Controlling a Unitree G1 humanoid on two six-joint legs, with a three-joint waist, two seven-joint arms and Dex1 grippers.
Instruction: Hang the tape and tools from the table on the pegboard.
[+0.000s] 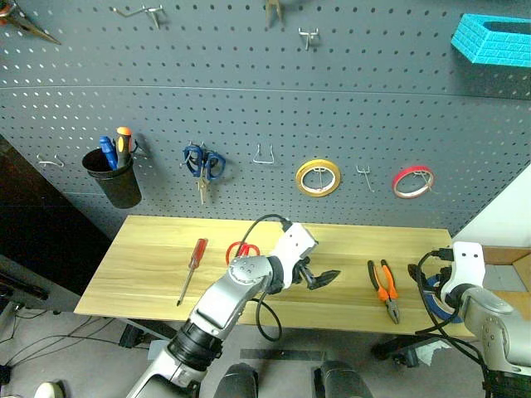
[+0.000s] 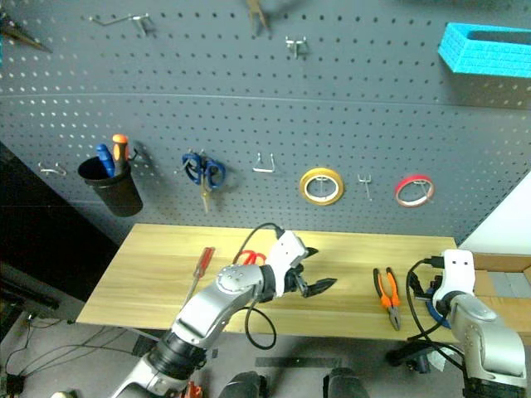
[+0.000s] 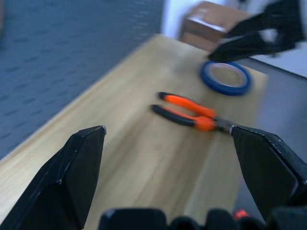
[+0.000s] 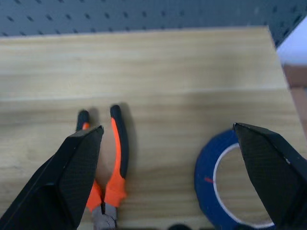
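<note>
While the blue tape [image 4: 230,184], pliers [image 1: 384,288], red scissors [image 1: 241,249] and screwdriver [image 1: 192,269] lie on the table [image 1: 149,249] below the pegboard [image 1: 249,91], not hung yet, both grippers [image 1: 321,278] [image 4: 177,182] spread empty.

No readable text, labels, brands or numbers on any tool, tape roll or board.

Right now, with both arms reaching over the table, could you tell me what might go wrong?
The open right pincer hovers between the orange-and-black pliers and the blue ring-shaped tape roll, so it might close on the wrong item. The open left pincer points toward the same pliers; the arms could collide.
</note>
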